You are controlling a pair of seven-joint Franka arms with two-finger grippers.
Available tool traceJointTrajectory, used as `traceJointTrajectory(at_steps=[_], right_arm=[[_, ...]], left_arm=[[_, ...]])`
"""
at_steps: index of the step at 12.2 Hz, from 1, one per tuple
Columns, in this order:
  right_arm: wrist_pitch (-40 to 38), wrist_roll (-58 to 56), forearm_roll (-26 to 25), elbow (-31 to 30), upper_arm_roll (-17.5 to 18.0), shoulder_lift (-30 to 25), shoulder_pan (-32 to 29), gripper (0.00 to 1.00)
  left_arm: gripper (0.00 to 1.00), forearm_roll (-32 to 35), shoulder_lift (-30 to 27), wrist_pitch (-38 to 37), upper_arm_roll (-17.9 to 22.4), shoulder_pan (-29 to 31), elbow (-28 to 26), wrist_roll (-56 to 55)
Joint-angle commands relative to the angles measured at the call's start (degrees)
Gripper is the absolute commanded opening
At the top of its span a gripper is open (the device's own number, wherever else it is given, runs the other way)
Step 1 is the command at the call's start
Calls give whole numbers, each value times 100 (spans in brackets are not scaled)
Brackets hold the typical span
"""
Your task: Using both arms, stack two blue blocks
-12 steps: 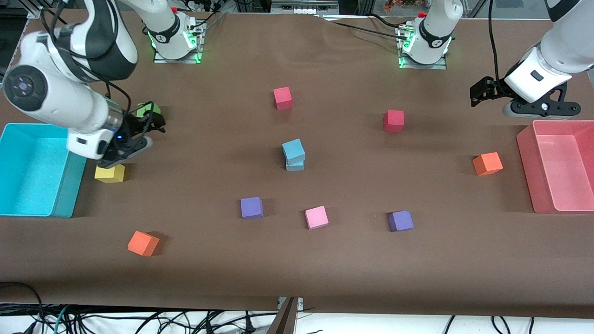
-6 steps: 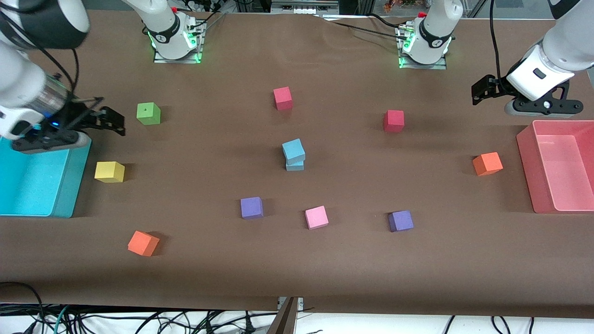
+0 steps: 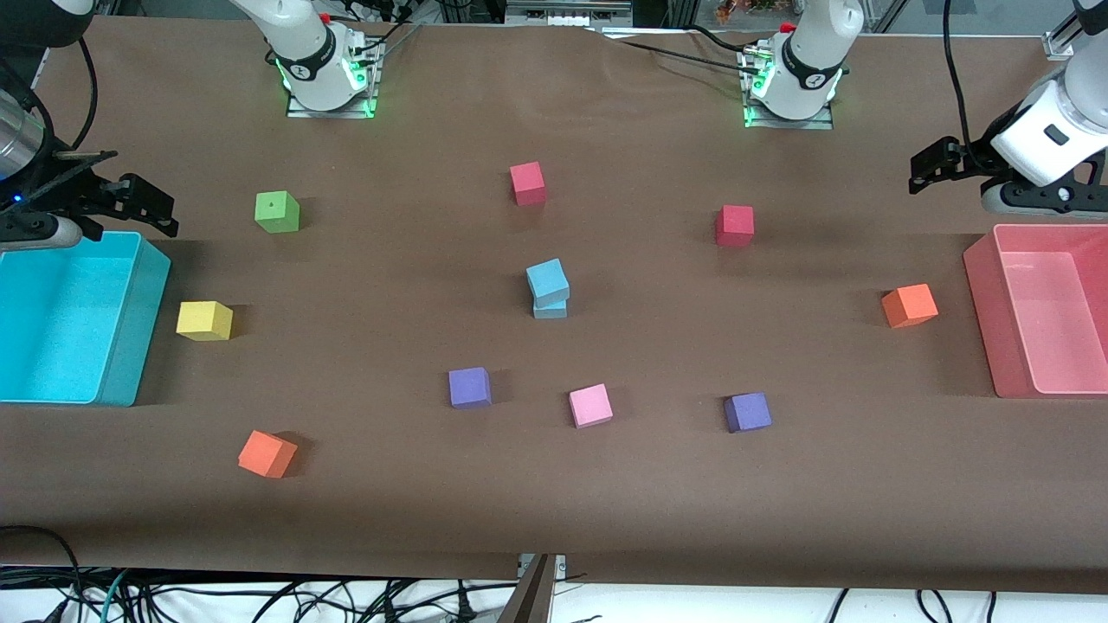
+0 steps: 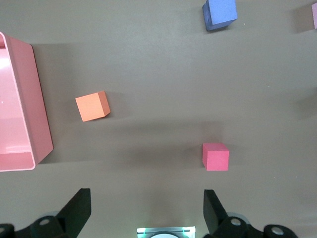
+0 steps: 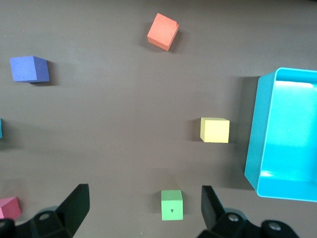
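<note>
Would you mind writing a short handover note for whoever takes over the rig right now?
Left hand: open, holding nothing, up by the pink bin.
Right hand: open, holding nothing, up by the cyan bin.
The two blue blocks are mid-table: top blue block sits on the bottom blue block, turned slightly askew.
Done: the stack stands with neither hand touching it.
Left: nothing apparent beyond parking the arms.

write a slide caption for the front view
Two blue blocks stacked mid-table, both open hands, left hand and right hand, up at the ends.
</note>
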Motion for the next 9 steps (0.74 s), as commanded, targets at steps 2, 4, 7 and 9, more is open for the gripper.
traceJointTrajectory(at_steps=[2, 4, 7, 9], right_arm=[[-138, 115, -97, -204, 131, -216, -105, 100], [-138, 97, -89, -204, 157, -243, -174, 100], [-147, 106, -62, -213, 350, -251, -377, 100], [-147, 115, -62, -213, 350, -252, -386, 100]], left_arm=[[100, -119, -39, -103, -24, 26, 41, 117], [100, -119, -39, -103, -24, -9, 59, 82], [100, -111, -30, -86, -24, -53, 33, 38], [100, -111, -30, -77, -41, -53, 15, -50]])
